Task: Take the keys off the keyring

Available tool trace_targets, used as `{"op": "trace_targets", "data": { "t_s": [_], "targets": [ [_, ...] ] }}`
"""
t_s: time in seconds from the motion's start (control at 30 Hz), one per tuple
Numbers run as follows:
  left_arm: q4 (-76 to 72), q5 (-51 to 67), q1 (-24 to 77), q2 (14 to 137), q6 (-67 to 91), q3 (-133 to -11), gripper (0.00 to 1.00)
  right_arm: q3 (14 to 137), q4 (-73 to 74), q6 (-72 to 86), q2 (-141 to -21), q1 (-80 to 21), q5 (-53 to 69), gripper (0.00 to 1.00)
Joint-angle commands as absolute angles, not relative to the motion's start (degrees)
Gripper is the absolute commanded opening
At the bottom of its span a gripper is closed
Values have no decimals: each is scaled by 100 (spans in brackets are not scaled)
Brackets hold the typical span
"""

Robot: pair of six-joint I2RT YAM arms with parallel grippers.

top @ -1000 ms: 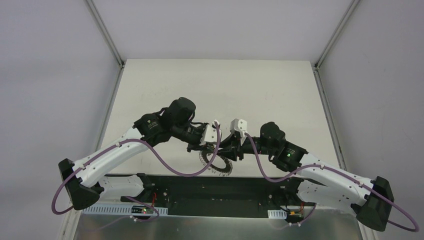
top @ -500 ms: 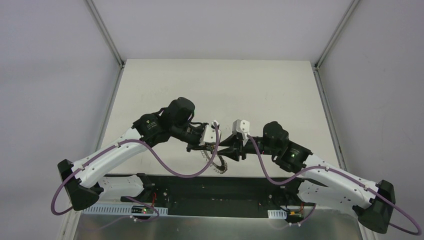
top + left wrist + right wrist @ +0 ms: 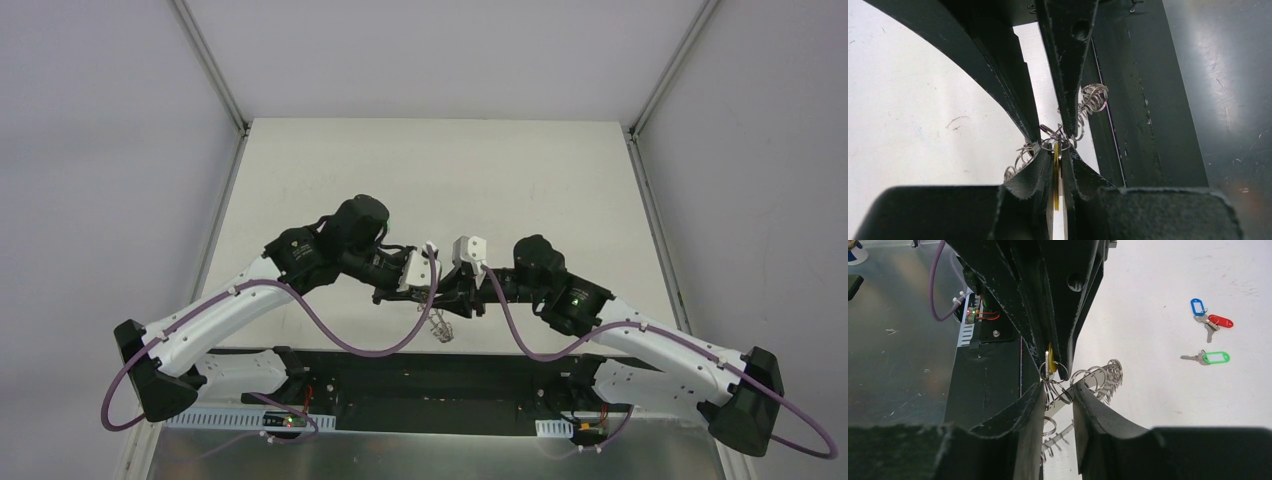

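Note:
My left gripper is shut on the yellow-tagged key, seen edge-on between its fingers. That key still hangs by a small wire loop on the keyring. My right gripper is closing on the keyring's wire loops. In the top view the two grippers meet tip to tip, left and right. The keyring hangs below them, above the table's near edge. The blue, red and green tagged keys lie loose on the table.
The black base plate and the metal strip with wiring lie just beside the ring at the table's near edge. The white table stretches beyond the grippers to its framed far edge.
The right arm has shifted slightly left. The keyring, earlier seen as a flat circle below the grippers, now hangs tilted and nearly edge-on. The left gripper has barely moved.

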State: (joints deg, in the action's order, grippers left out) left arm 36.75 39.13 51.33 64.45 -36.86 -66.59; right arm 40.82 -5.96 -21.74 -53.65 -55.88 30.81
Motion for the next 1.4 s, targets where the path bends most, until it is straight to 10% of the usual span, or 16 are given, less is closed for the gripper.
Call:
{"op": "trace_targets", "data": {
  "t_s": [0.0,0.17,0.77,1.37],
  "targets": [
    [3561,4261,5142,6228,-3814,-6681,0,4352,-707,-2244,-5403,-5623,3390,29],
    [3560,4251,5137,6213,-3824,-6681,0,4299,-724,-2124,-5319,-5625,3326,0],
    [3507,4109,5143,6189,-3796,-6628,0,2947,-3613,1369,-4577,-5625,1111,0],
    [3498,4026,5141,6235,-3780,-6609,0,1862,-5460,1333,-4305,-5740,179,0]
  ]
}}
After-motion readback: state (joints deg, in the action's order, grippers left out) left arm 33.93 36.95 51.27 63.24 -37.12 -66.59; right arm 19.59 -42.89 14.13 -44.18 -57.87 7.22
